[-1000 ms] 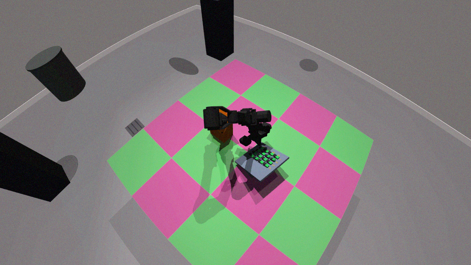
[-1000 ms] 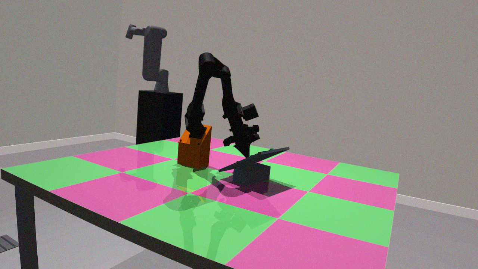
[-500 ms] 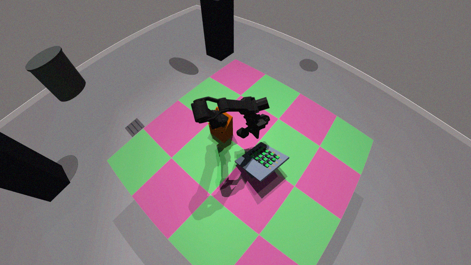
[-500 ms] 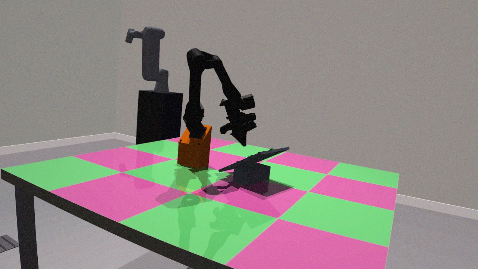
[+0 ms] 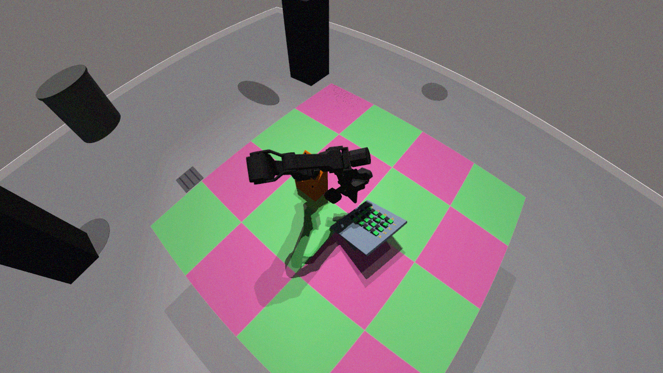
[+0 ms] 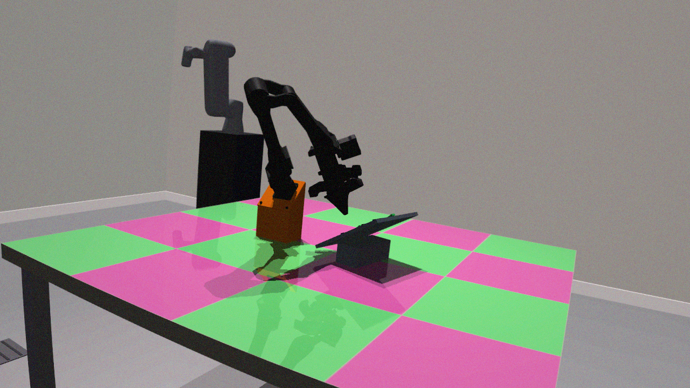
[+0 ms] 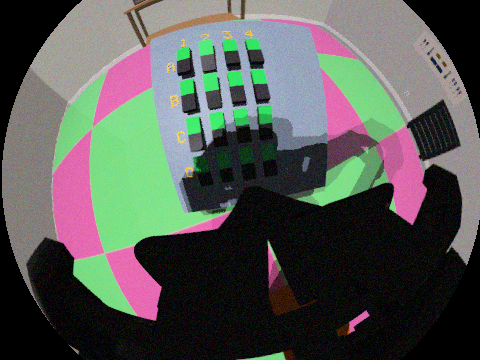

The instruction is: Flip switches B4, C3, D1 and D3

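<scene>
From where I'm standing, the black claw (image 5: 356, 199) (image 6: 345, 212) (image 7: 251, 192) is shut, its tips drawn together with nothing held between them. It points downward, in the air above the low edge of the switch panel (image 5: 363, 238) (image 6: 404, 216) (image 7: 296, 67), with a gap showing between the tips and the board. The panel slopes up away from the claw, propped on a dark block (image 6: 360, 251) that stands on the pink and green checkered table (image 5: 449, 292) (image 6: 436, 296) (image 7: 120, 192). The switches sit in four rows of four, each green on the half farther from the arm and black on the nearer half. Row D is the one nearest the claw, with D1 (image 7: 202, 171) toward its left and D3 (image 7: 247, 162) farther right along the row. C3 (image 7: 241, 125) is one row farther out, and B4 (image 7: 260, 86) another row beyond that, in the rightmost column. A dark shadow lies over row D and part of row C, and I can't tell for sure which end of each of those four switches is raised. Behind the claw stands the arm's orange base (image 5: 303, 190) (image 6: 295, 216); well apart, beyond it, a grey arm (image 6: 215, 87) rises from a black pedestal (image 6: 229, 168).
</scene>
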